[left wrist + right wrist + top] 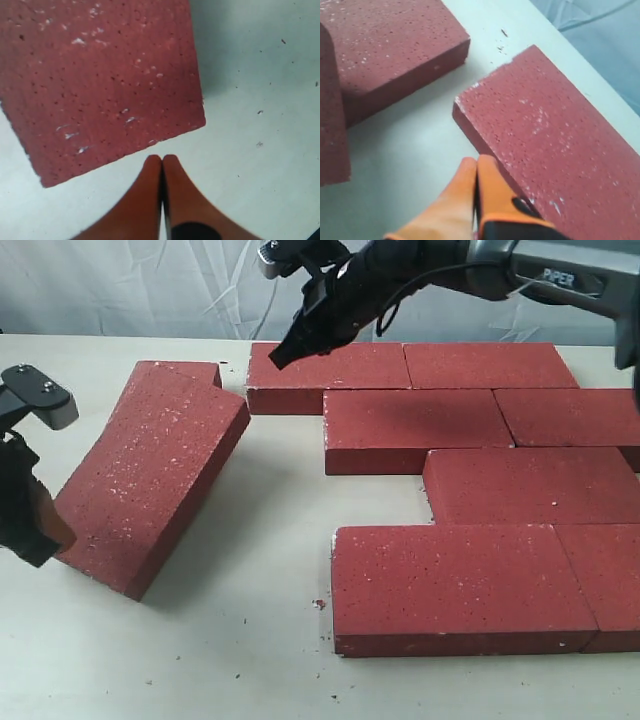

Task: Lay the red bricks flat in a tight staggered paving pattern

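Observation:
Several red bricks lie flat in staggered rows on the right, among them the back-left one (330, 375) (555, 130) and a front one (450, 580). On the left a red brick (150, 475) (100, 80) (330, 110) leans tilted, its upper end resting on another flat brick (195, 370) (390, 45). My left gripper (42, 545) (161, 159) is shut and empty, just off the tilted brick's low end. My right gripper (280, 355) (476, 161) is shut and empty held well above the table near the left end of the back-left brick, not touching it.
The cream table (250, 640) carries small red crumbs (320, 604). A gap of bare table (285, 460) separates the leaning brick from the laid rows. A pale curtain (120, 285) hangs behind the table's back edge.

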{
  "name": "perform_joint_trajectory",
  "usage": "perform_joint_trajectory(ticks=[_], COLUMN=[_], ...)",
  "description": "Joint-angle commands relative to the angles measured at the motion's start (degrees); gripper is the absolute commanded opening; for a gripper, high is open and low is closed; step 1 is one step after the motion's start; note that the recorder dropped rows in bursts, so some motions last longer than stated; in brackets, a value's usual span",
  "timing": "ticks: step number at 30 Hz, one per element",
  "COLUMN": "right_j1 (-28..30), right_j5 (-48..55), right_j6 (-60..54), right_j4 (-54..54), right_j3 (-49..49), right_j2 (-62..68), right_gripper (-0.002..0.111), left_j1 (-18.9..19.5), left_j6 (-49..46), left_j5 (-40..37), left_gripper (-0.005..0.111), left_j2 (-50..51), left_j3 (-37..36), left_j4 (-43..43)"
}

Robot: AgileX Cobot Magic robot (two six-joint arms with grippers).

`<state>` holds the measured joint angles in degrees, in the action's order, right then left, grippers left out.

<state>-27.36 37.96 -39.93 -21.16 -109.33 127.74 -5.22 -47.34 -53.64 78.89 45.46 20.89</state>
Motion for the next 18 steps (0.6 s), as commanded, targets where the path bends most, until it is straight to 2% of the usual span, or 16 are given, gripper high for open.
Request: perform_joint_trajectory(ticks=[1, 5, 9, 14, 18], right_j1=[0.0, 0.0, 0.7, 3.0, 3.6], right_j5=[11.4, 13.0, 13.3, 15.9, 18.0], right_j6=[-6.3, -7.4, -9.6, -13.5, -14.6], right_j4=[-3.8, -4.6, -6.9, -19.2, -21.6], right_j3=[-12.3, -17.7, -18.5, -18.5, -18.5], right_j2=[6.0, 9.2, 9.8, 9.8, 10.9], right_gripper=[-0.001, -0.001, -0.001, -0.001, -0.001], left_j1=[-0.8, -5.4, -10.3, -11.3, -11.3], left_j6=[-1.5, -1.3, 0.1, 14.3, 21.3], left_j5=[1.0, 1.5, 2.1, -7.2, -7.5], left_gripper=[0.0, 0.0, 0.0, 0.0, 0.0], left_j2=[1.1, 1.1, 1.1, 1.1, 1.1], left_j3=[-1.5, -0.9, 1.5, 4.1, 1.4], left_j4=[1.4, 4.1, 4.6, -6.7, -10.6])
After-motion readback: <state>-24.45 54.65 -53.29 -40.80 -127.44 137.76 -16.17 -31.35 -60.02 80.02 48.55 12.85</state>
